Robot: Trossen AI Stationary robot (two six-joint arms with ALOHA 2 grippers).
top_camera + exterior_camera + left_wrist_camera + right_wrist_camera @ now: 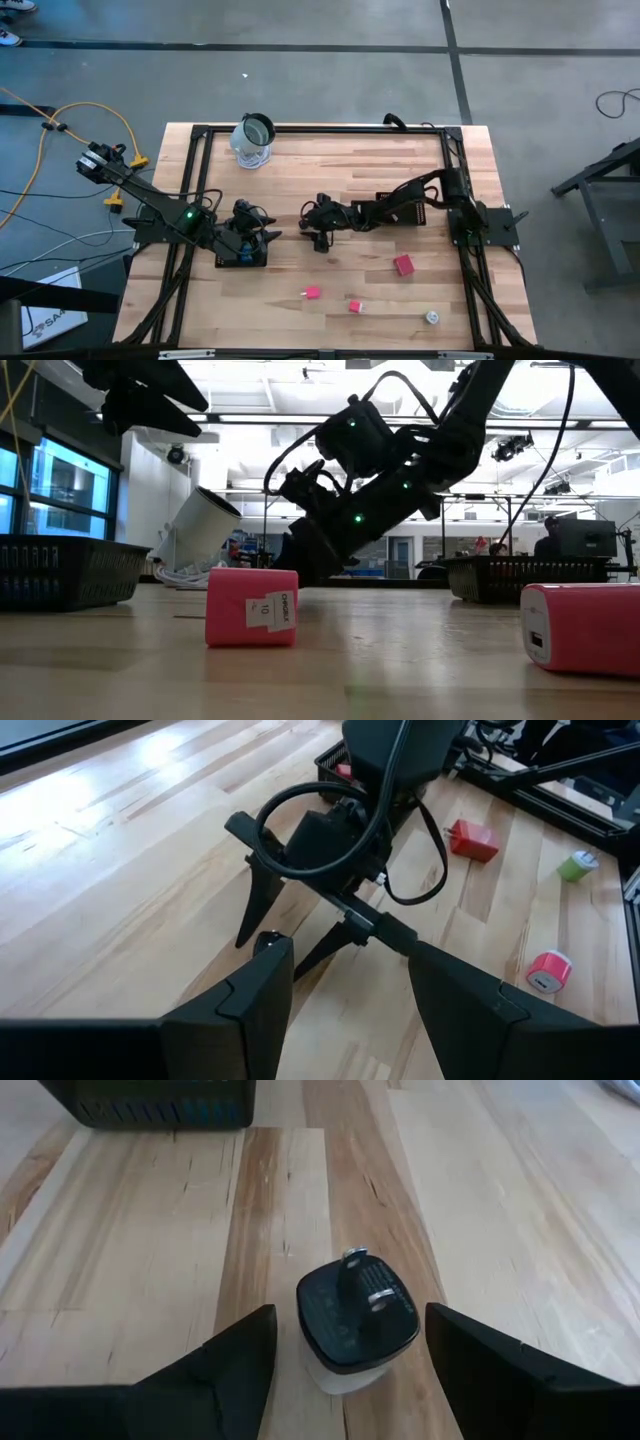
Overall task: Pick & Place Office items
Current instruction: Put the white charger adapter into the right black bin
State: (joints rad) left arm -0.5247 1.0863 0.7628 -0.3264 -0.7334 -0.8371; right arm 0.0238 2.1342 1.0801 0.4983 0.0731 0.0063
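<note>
- Pink blocks lie nearest the desk's front edge: a small pink block (312, 293) left of centre, and a red-and-pink block (355, 306) just right of it; in the low view one carries a white label (271, 611).
- Whitish round piece (432, 317) sits toward the front right corner.
- Red block (403, 265) rests a little farther back, right of centre.
- Dark cube (357, 1320), a plug adapter with two metal prongs pointing up, stands on the wood at mid-desk, between the spread fingers of the right gripper (318, 237); neither finger touches it.
- Left gripper (262, 236) hovers near the left edge over a black mesh tray (243, 257), its fingers spread and holding nothing, facing the right gripper (300, 935).
- Second mesh tray (405, 208) lies under the right arm, toward the right edge.
- White lamp-like cylinder (254, 140) stands at the back edge, left of centre.
</note>
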